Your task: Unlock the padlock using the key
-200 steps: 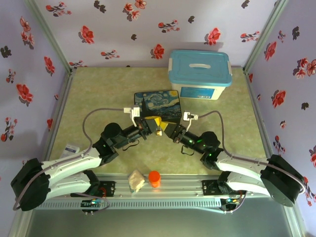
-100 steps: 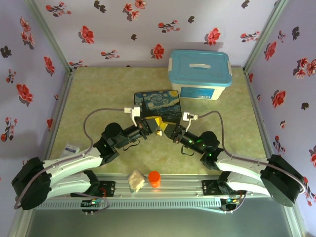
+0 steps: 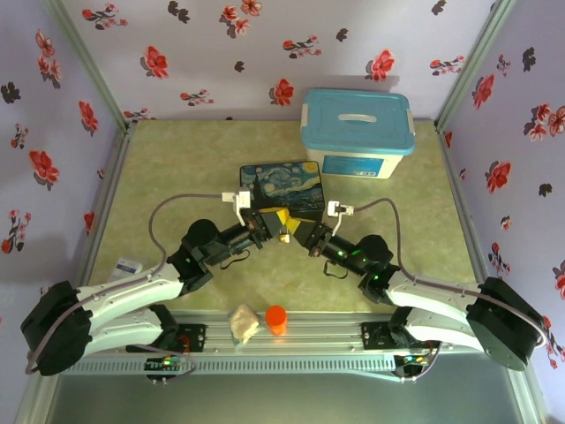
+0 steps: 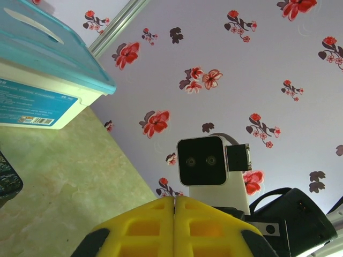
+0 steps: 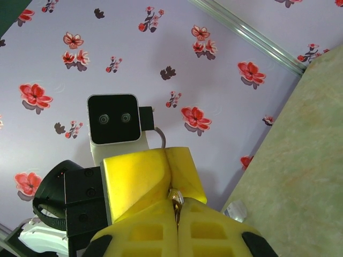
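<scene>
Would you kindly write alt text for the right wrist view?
The right gripper is shut on a small metal piece, tip to tip with the shut left gripper; a floral wall lies behind.

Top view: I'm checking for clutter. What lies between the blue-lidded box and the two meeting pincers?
A painted tin lies flat there, as the top view shows.

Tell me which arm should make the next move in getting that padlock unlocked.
Left, probably. The right gripper has its jaws shut with a small metal piece at their tips, head-on to the left gripper, also shut. Key or padlock, too small to tell. The left looks set to let go.
</scene>
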